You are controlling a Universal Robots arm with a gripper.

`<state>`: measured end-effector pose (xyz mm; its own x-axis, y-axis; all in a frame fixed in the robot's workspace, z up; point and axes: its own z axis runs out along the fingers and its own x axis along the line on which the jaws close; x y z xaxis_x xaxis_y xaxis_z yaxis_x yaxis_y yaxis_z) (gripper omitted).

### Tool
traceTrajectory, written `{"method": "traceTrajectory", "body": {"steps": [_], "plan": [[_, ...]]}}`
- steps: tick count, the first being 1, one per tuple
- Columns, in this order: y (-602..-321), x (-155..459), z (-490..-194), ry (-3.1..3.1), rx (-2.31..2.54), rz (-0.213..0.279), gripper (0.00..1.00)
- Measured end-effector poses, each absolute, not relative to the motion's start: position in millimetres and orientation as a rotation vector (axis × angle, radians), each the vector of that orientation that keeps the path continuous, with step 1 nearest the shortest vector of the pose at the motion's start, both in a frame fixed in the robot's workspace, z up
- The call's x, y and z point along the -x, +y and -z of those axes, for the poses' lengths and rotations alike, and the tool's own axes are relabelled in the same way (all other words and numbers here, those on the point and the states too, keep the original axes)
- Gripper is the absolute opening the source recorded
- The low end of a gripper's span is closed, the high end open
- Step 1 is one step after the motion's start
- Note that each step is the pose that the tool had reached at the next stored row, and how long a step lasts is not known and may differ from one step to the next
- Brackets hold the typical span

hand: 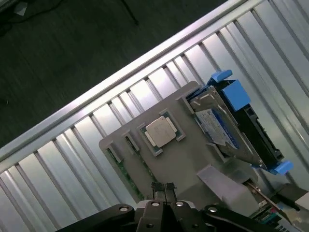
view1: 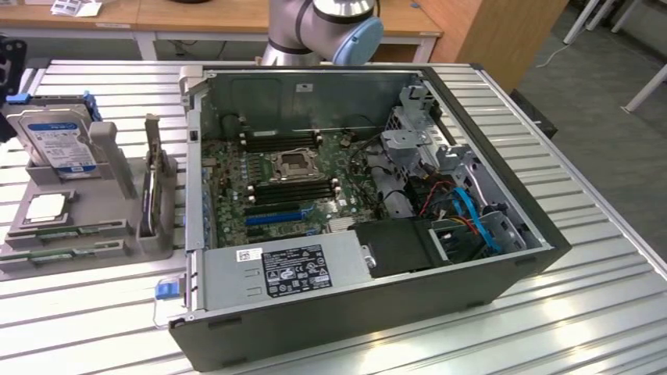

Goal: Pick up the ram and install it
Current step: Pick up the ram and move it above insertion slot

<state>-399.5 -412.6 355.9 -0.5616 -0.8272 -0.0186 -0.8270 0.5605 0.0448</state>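
Power-supply label: a white-and-black printed sticker on the grey metal power supply box (view1: 297, 269), at 6 o'clock inside the black open-sided computer case (view1: 365, 336). Its print is too small to read.
Drive label: a blue-and-white sticker on the silver hard drive (view1: 62, 141) (hand: 217, 126). The lettering cannot be made out.
Ram: a long, thin green circuit-board ram (view1: 62, 231) stands on edge in a slot near the front rim of the grey plastic holder (view1: 99, 207). The holder sits at 9 o'clock from the case in the exterior view. A second green strip stands in the next slot, closer to the rim. In the wrist view only a green edge (hand: 121, 166) shows along the holder's rim (hand: 193, 159), and the chips cannot be made out.
Gripper: the black metal gripper (hand: 163, 187) hangs over the holder with its two fingers pressed together and nothing between them. It is well apart from the ram.
Arm: the grey robot arm with a pale blue joint cap (view1: 318, 23) stands at 12 o'clock behind the case, cut off by the frame edge.
Processor: the square, matt silver processor chip (view1: 47, 207) (hand: 161, 131) is seated in a recess of the holder, between the drive and the ram slots.
Drive mount: the drive stands on edge in the holder, flanked by bright blue plastic rails (hand: 234, 92).
Motherboard: the green motherboard (view1: 224, 168) has black memory slots (view1: 297, 190) at 12 and 6 o'clock of its metal socket. Its far corner is hidden by cables.
Table: the ribbed, shiny aluminium slat table (view1: 583, 312).
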Motion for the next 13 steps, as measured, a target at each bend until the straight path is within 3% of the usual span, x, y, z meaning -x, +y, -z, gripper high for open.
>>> {"method": "traceTrajectory", "body": {"steps": [13], "plan": [[-412.6,399.5,-347.1,-2.574,-1.782,0.074,0.11]]}}
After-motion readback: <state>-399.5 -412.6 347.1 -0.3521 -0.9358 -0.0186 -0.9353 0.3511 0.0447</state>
